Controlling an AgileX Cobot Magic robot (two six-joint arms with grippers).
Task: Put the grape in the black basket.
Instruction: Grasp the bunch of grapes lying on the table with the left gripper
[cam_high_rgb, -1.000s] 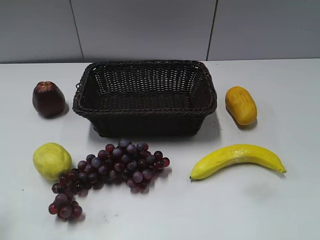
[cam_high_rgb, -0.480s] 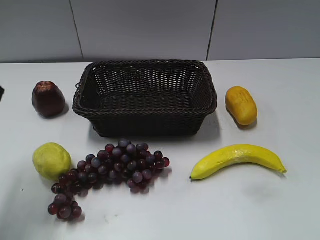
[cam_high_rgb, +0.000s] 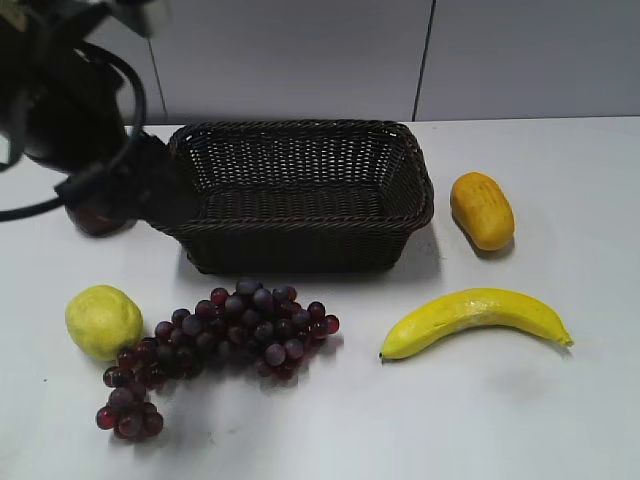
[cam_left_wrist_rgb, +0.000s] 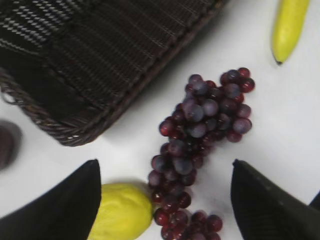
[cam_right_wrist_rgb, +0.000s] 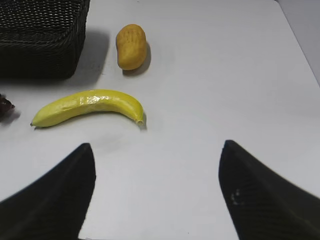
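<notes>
- Since half a second ago: the left arm (cam_high_rgb: 75, 110) has swung into the exterior view at 10 o'clock, a dark blurred mass with cables. It now hides the left end of the basket rim and most of the dark maroon fruit (cam_high_rgb: 95, 215). Nothing on the table has shifted.
- Left gripper (cam_left_wrist_rgb: 165, 200): spread wide, nothing between the black fingers (cam_left_wrist_rgb: 60, 207). It hangs well above the table. Between the fingers the left wrist view shows the tail of the grapes.
- Task thing: long bunch of small round dark red-purple grapes (cam_high_rgb: 215, 340), lying on the white table (cam_high_rgb: 560, 420), outside the basket, at 6 o'clock of its front wall. Thick end near the wall but apart from it; thin tail trails toward 7 o'clock.
- Round yellow-green fruit (cam_high_rgb: 103, 321) sits just beside the bunch at its 9 o'clock; whether they touch cannot be told. In the left wrist view it lies against the inner edge of the left-hand finger.
- Large rectangular dark brown-black woven wicker basket (cam_high_rgb: 300, 215) stands upright at the rear centre of the table, nothing in it.
- Right gripper (cam_right_wrist_rgb: 157, 192): also spread wide, holding nothing, over bare table.
- At 12 o'clock of it, well apart: curved yellow banana (cam_right_wrist_rgb: 87, 107); beyond that, a stubby orange-yellow fruit (cam_right_wrist_rgb: 131, 46) just right of the basket.
</notes>
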